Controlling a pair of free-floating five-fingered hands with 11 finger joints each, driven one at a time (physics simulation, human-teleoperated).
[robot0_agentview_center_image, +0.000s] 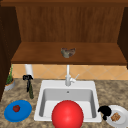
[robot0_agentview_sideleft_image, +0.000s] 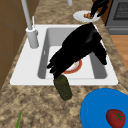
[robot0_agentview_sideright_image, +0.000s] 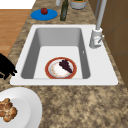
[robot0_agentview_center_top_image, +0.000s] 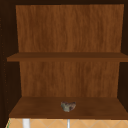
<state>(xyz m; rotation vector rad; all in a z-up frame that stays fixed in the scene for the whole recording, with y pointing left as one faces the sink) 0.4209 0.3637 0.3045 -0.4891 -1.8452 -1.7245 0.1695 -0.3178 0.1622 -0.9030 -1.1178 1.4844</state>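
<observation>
A: Beside the blue plate — the bottle?
B: Standing left of the sink; my left hand curls round its neck. Likely glass — stiff, slick, breakable. My right hand idles by the white plate.

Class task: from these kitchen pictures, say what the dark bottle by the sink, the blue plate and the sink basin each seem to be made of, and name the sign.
Bottle: probably dark green glass, though its mottled surface leaves it open. Blue plate: plastic or glazed ceramic, going by its flat, even colour. Sink basin: white enamel or ceramic, smooth and matte.
</observation>
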